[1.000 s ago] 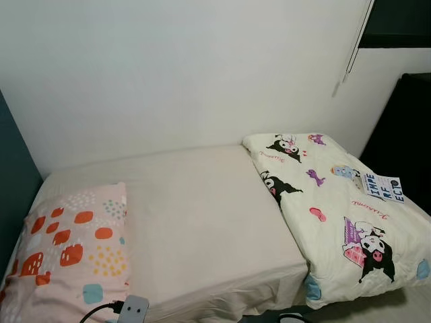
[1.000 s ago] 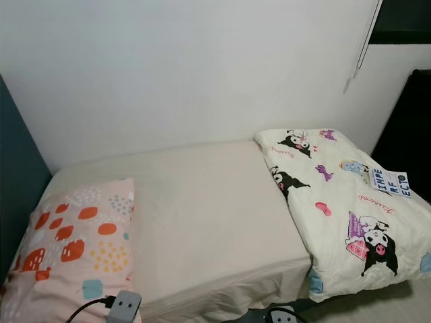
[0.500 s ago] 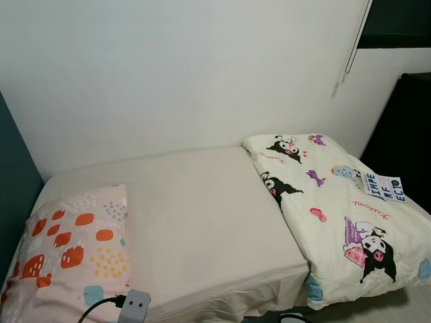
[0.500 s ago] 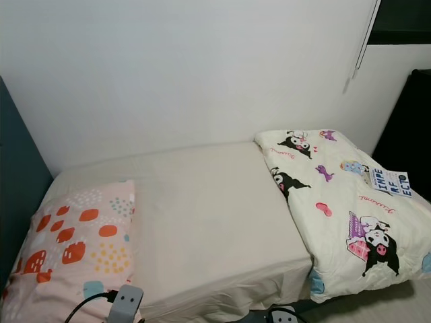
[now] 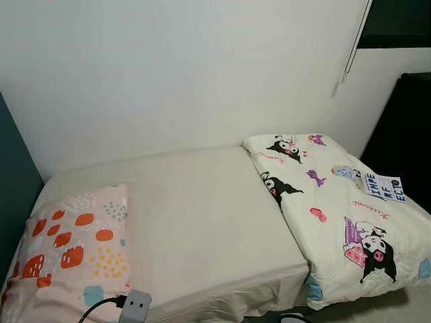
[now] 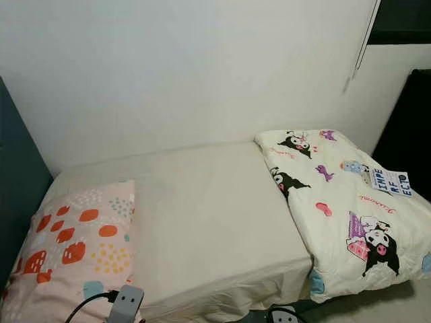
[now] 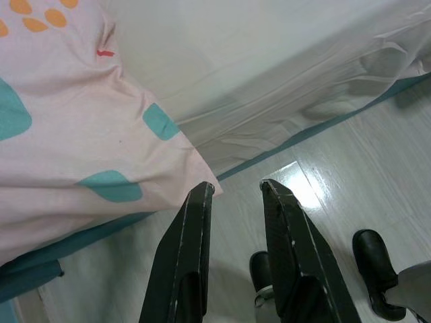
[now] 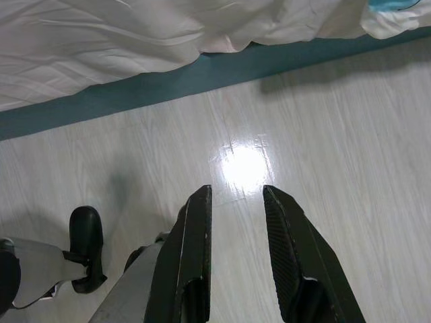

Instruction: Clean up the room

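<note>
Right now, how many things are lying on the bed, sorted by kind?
Pillow: 1
Cartoon-print quilt: 1
Printed card on the quilt: 1
Total: 3

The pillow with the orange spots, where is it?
In the left eye view the pillow lies at the left end of the bed, beside the dark blue wall, far from the cartoon blanket.

White wall point(image 5: 168, 74) behind, pale wood floor point(image 8: 323, 155), teal headboard point(image 5: 12, 182) at left.
</note>
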`<state>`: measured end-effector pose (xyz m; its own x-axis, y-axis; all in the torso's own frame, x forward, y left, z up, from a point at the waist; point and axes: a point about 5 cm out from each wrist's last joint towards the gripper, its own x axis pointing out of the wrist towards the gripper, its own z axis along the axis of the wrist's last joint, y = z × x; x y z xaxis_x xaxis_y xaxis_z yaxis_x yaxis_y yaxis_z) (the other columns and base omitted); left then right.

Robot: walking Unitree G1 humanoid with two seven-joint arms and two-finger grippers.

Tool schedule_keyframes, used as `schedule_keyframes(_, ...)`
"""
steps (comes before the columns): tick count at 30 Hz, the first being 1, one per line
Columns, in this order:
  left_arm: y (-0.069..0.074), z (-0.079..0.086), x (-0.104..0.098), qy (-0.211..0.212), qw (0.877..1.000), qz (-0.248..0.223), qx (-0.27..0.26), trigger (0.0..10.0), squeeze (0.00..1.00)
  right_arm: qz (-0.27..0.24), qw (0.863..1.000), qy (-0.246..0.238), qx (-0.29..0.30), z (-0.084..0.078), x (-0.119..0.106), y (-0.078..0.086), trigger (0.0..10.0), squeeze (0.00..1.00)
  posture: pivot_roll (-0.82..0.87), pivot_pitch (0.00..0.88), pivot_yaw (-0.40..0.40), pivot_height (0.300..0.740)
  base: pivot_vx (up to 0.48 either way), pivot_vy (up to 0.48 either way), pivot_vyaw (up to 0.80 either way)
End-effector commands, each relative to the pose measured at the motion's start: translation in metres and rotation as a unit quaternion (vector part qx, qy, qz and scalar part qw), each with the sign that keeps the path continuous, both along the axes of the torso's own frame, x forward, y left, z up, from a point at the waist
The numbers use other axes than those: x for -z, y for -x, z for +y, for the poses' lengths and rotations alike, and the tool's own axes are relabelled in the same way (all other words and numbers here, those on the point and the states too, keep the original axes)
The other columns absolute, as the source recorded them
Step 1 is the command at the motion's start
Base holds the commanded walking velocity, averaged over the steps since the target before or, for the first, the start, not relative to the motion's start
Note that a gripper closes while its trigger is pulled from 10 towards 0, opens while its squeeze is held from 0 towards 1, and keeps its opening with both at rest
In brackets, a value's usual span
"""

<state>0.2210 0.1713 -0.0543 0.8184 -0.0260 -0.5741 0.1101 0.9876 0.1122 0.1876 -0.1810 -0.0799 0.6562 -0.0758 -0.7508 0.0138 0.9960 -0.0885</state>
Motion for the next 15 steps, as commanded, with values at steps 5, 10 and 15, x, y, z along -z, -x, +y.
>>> schedule_keyframes(5,0.0047,0.0013,0.0035,-0.003,1.000,0.013,0.001,10.0,0.00,0.003,1.000,0.003,-0.004,0.0009,0.0010,0.0018,10.0,0.00,-0.01,0.046,-0.017,0.740,0.000,0.000,0.00)
schedule_keyframes(10,0.0061,0.0027,0.0042,-0.004,1.000,0.015,0.003,10.0,0.00,0.003,1.000,0.002,-0.004,0.0029,0.0017,0.0031,10.0,0.00,-0.01,0.049,-0.012,0.740,0.000,0.000,0.00)
schedule_keyframes(15,0.0064,0.0032,0.0042,-0.005,1.000,0.015,0.003,10.0,0.00,0.005,1.000,0.001,-0.004,0.0039,0.0024,0.0044,10.0,0.00,-0.01,0.050,-0.016,0.740,0.000,0.000,0.00)
